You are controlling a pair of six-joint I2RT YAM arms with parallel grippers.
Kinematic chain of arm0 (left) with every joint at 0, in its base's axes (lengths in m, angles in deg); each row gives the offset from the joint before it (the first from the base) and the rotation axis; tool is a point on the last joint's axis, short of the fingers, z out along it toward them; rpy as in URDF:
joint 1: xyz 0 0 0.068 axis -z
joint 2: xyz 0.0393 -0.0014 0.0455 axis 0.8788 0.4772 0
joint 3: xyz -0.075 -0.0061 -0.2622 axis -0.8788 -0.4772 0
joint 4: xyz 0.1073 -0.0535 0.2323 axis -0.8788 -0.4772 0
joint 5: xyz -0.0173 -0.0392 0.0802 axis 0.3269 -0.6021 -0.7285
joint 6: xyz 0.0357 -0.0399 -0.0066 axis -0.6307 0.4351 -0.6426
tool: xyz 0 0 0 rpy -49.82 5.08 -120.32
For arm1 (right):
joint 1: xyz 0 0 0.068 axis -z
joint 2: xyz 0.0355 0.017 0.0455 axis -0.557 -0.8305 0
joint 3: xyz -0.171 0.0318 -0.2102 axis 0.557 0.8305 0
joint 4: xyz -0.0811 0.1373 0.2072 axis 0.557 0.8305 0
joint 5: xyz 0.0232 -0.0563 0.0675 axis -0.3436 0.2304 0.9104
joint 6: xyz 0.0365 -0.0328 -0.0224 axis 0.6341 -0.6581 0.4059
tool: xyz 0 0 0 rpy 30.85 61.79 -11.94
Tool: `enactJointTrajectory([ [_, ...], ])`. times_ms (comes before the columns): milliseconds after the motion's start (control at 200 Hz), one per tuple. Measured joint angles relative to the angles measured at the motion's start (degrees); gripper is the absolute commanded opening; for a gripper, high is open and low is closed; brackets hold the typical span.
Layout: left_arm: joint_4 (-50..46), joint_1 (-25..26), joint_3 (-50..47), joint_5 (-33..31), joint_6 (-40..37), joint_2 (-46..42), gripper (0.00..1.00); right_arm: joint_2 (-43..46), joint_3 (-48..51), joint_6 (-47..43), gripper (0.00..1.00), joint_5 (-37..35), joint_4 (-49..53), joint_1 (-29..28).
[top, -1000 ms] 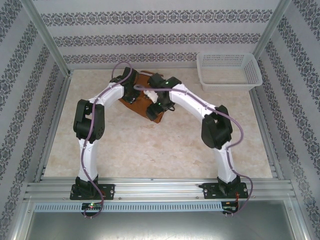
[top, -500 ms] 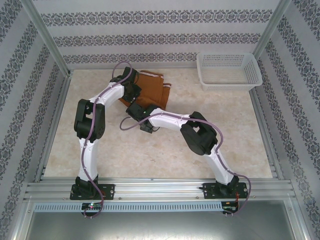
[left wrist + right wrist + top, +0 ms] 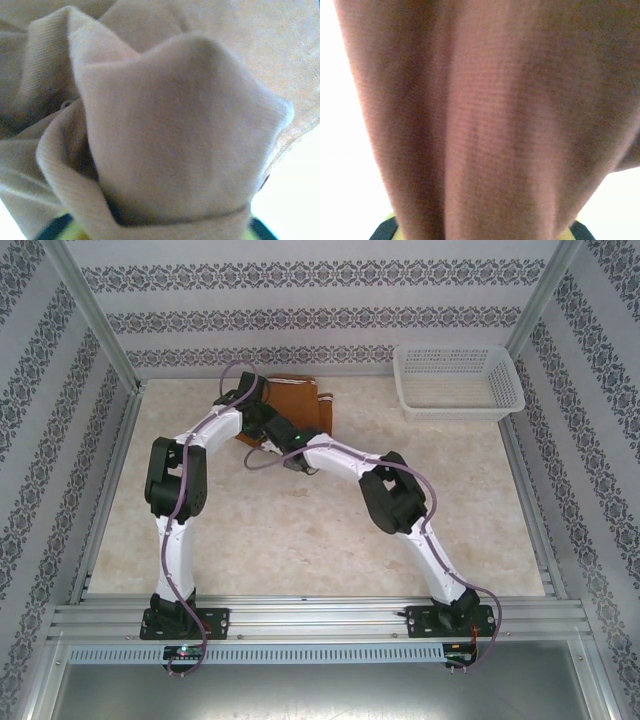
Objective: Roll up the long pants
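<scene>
Patterned grey-and-white wallpaper (image 3: 300,320) closes in a pale marbled table (image 3: 300,540), with a white plastic lattice basket (image 3: 458,408) sitting at its far right corner. The long pants (image 3: 302,400), rust-brown ribbed cloth trousers, lie as a compact folded bundle at the far edge, left of centre and well apart from the basket.

Both arms meet at the bundle's near-left side. The left gripper (image 3: 258,410) is over its left edge and the right gripper (image 3: 284,434) is just beside it at the near corner. Up close, a thick fold of cloth rises right over the left fingers (image 3: 65,227). A taut, streaked sheet of cloth covers the right fingers (image 3: 385,229). With so much cloth in the way, I cannot tell whether either pair is clamped or loose.

The step in hand looks like turning the near edge over to form or tighten the roll. To do it well, I'd say both grippers should take the same edge, level with each other. They should carry it over together, keeping the cloth snug so the roll comes out even. One side running ahead would likely skew it or let it sag open.
</scene>
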Motion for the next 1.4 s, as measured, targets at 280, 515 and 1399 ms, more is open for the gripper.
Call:
enactJointTrajectory([
  [280, 0.2, 0.5, 0.7, 4.7, -3.4, -1.8, 1.00, 2.7, -2.3, 8.5, 0.00, 21.2, 7.6, 6.1],
  [515, -3.3, 0.5, 1.6, 5.3, -3.9, -5.6, 1.00, 2.8, -7.9, 17.7, 0.00, 37.3, 18.0, 9.0],
  [1399, -6.2, 0.3, 0.2, 8.5, -5.7, -10.3, 1.00, -7.3, -9.7, 43.2, 0.00, 86.0, 14.8, 21.1],
])
